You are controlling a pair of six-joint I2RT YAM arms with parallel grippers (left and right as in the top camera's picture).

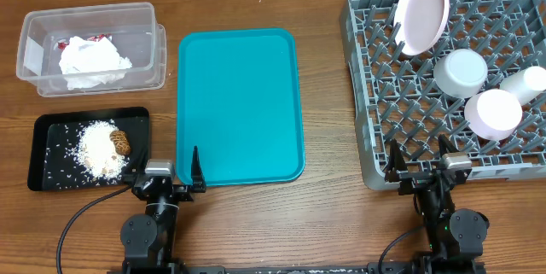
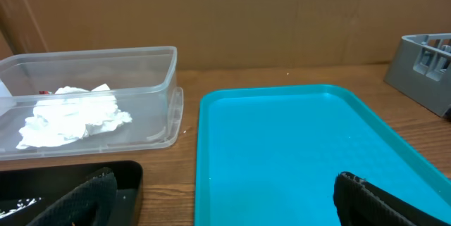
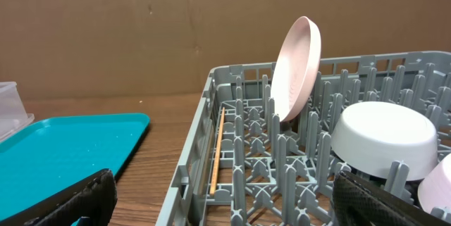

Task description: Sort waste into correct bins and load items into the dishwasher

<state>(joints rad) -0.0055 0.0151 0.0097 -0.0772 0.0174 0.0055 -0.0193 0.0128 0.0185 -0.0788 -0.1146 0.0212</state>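
Observation:
The clear tub at the far left holds crumpled white napkins and a bit of red wrapper. In front of it the black tray carries white rice crumbs and a brown lump. In the grey dish rack are an upright pink dish, an upturned white bowl, a white cup, a pale round dish and a wooden stick. My left gripper is open at the near edge. My right gripper is open at the rack's front left corner.
A flat teal tray lies bare between the bins and the rack. In the left wrist view its near edge lies below my open fingers, with the black tray's corner at the left. A brown cardboard wall stands behind the table.

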